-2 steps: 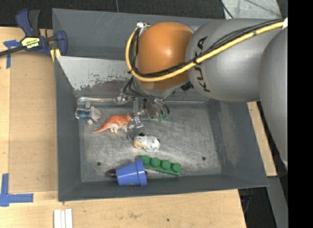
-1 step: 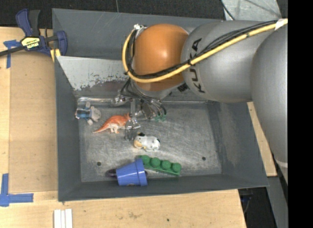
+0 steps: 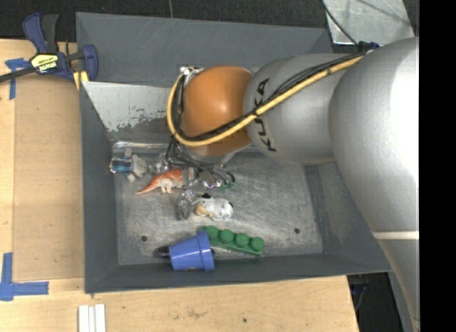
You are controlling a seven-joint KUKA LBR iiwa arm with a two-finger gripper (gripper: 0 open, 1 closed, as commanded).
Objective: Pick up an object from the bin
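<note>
My gripper (image 3: 194, 179) is low in the middle of the bin, mostly hidden beneath the arm's wrist. Just left of it lies an orange toy dinosaur (image 3: 158, 182), its tail pointing left and its head end close against the gripper. Directly below the gripper sits a small white toy with a yellow patch (image 3: 216, 209), beside a little grey metal piece (image 3: 186, 206). Whether the gripper touches any of these cannot be told.
A green studded brick (image 3: 236, 241) and a blue cone-shaped cup (image 3: 191, 254) lie along the bin's near wall. A clear and grey small thing (image 3: 127, 161) rests at the left, by the back wall. The big arm covers the bin's right and back.
</note>
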